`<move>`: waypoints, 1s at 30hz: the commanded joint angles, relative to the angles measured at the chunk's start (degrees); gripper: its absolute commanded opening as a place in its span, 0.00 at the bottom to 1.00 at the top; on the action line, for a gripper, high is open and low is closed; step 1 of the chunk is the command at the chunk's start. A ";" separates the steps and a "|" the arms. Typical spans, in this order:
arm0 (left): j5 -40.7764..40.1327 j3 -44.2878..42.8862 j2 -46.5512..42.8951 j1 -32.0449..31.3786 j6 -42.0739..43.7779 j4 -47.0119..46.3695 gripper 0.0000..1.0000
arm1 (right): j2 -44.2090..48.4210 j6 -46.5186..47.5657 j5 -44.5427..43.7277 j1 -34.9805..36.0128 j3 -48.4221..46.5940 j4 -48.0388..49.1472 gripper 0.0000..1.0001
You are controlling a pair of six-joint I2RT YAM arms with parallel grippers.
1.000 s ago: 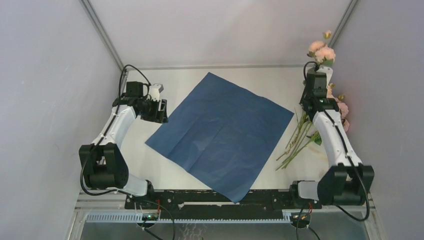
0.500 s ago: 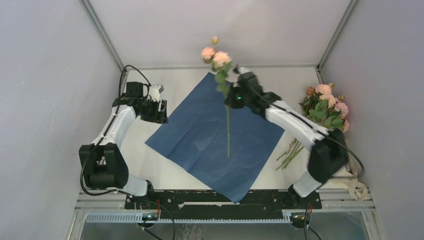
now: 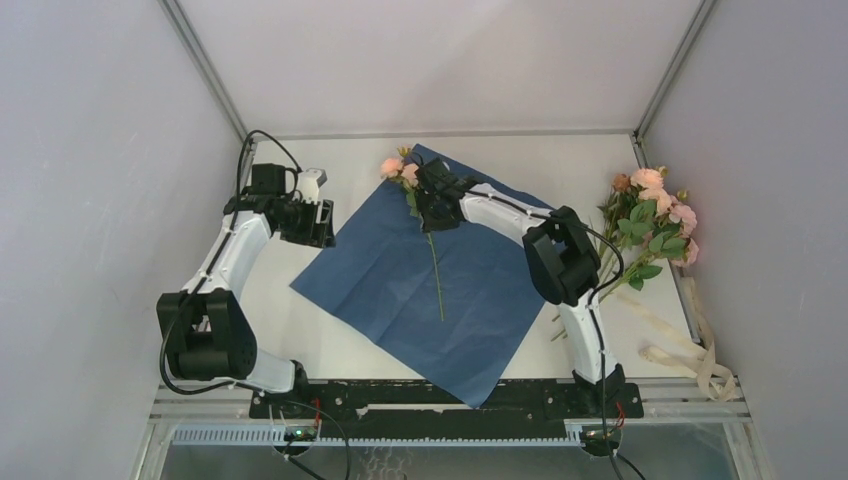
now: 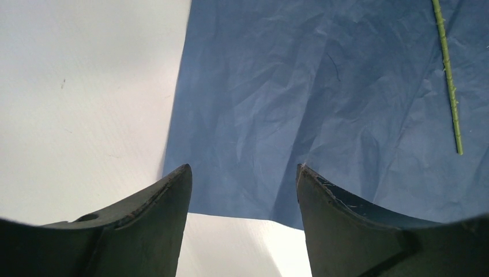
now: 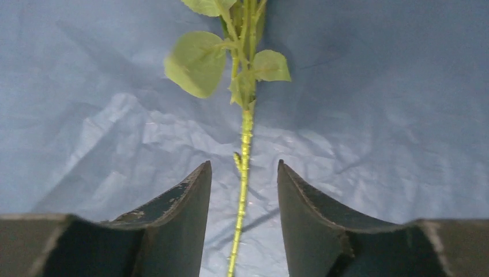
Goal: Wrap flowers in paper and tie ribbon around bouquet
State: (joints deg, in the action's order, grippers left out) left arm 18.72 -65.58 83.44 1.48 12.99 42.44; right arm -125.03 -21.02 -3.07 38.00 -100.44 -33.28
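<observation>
The paper [image 3: 480,290] lies flat on the table, navy side up. One flower [image 3: 436,280] lies on it, pink blooms [image 3: 398,168] at the far corner, stem running toward me. My right gripper [image 3: 434,212] hovers over that stem just below the leaves. In the right wrist view the right gripper [image 5: 244,164] is open, and the green stem [image 5: 246,127] runs between its fingers without touching them. My left gripper [image 4: 243,167] stands open and empty by the paper's [image 4: 323,86] left edge. The other flowers [image 3: 650,225] lie at the table's right side. No bouquet is formed.
The cream ribbon [image 3: 690,350] lies loosely at the near right of the table, past the bunch's stems. White walls and metal frame posts close in the table on three sides. The right arm's elbow [image 3: 560,255] stands above the paper's right corner.
My right arm swung from the bunch at the right over to the paper with one flower, laid it down and opened its jaws. The left arm has stayed still.
</observation>
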 commanded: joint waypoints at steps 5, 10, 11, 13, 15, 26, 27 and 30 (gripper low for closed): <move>1.29 1.37 -1.18 0.02 0.89 -0.77 0.71 | 18.00 3.54 -9.27 -5.11 8.19 -1.63 0.64; 1.50 1.38 -1.52 0.02 0.90 -0.78 0.71 | 32.75 1.54 -14.22 -18.77 26.56 -3.34 0.62; 1.59 1.34 -1.45 0.02 0.83 -0.85 0.72 | 34.42 1.18 -13.75 -22.48 29.11 -4.12 0.61; 1.71 1.25 -1.35 0.02 0.82 -0.82 0.71 | 35.79 1.73 -13.13 -29.29 32.10 -6.36 0.61; 1.64 1.43 -1.26 0.02 0.89 -0.94 0.72 | 35.67 2.84 -13.48 -34.25 33.42 -7.67 0.62; 2.43 1.86 -0.41 0.02 1.02 -1.04 0.71 | 31.18 3.54 -18.73 -46.64 33.99 -5.85 0.47; 2.46 1.82 -0.24 0.02 0.99 -1.02 0.71 | 30.63 3.60 -19.69 -46.89 34.18 -5.85 0.47; 2.53 1.77 0.20 0.02 1.03 -1.05 0.72 | 29.47 4.25 -23.72 -47.20 35.53 -4.40 0.45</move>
State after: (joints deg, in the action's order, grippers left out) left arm 19.68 -65.36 83.48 1.48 13.10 42.54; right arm -94.28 -18.33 -21.32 -8.51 -65.58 -40.01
